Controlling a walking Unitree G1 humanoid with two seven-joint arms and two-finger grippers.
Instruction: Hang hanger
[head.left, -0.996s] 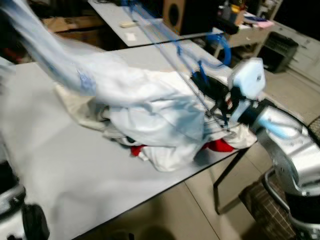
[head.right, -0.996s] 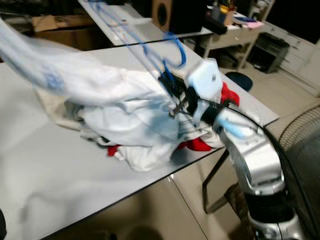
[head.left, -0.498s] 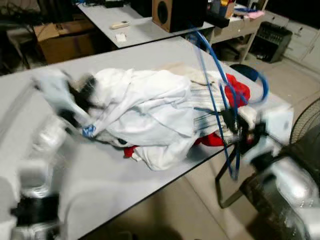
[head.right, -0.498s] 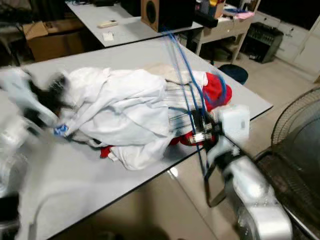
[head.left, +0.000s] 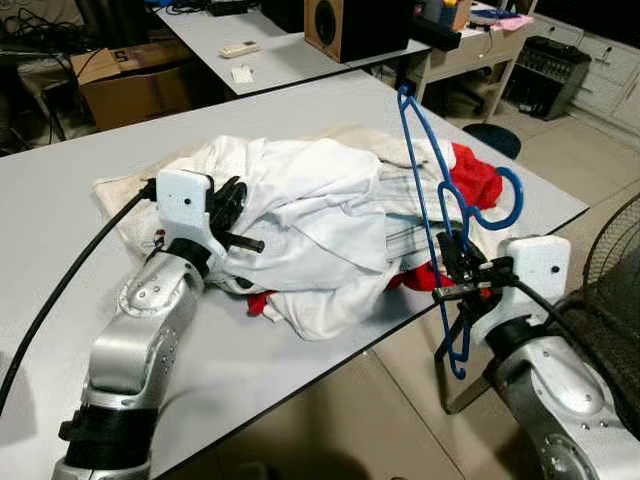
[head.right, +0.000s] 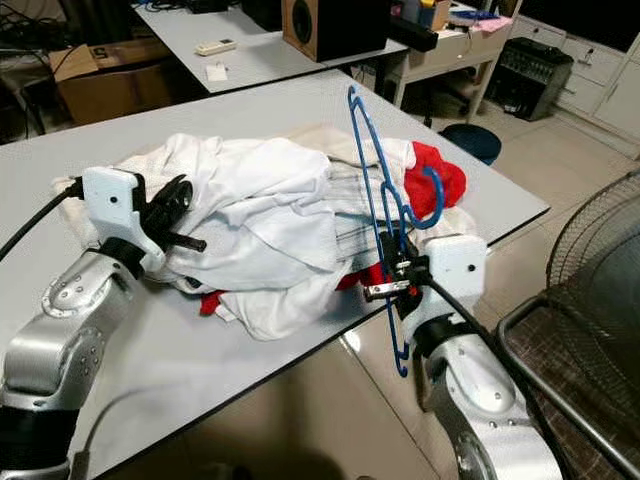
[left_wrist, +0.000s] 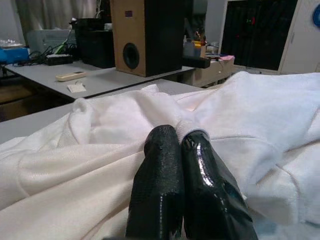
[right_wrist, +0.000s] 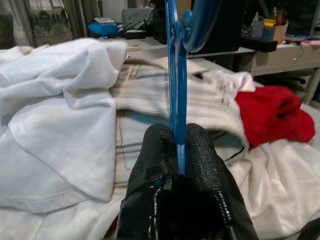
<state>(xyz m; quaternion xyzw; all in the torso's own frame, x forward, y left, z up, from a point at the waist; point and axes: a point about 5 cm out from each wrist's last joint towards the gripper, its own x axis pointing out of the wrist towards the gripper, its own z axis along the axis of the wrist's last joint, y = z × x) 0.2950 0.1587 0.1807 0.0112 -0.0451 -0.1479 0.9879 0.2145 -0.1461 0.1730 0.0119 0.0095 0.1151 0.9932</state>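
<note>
A blue wire hanger (head.left: 512, 195) stands upright off the table's right edge, bare of any garment. My right gripper (head.left: 452, 280) is shut on its lower wires; the right wrist view shows the hanger (right_wrist: 173, 75) pinched between the black fingers (right_wrist: 205, 165). A pile of white clothes (head.left: 320, 200) with a red garment (head.left: 475, 175) lies on the grey table (head.left: 60, 230). My left gripper (head.left: 255, 243) rests against the pile's left side. Its fingers (left_wrist: 160, 165) are pressed together with white cloth pinched between their tips.
A wire fan guard (head.left: 610, 290) stands close at the right, beside my right arm. Behind is a second table with a speaker (head.left: 345, 25), and a cardboard box (head.left: 130, 75) lies at the back left. A black cable (head.left: 60, 290) trails from my left arm.
The pale shirt my left gripper held high has dropped onto the pile, and that arm has come down beside it. The right gripper has drawn the hanger out past the table's right edge.
</note>
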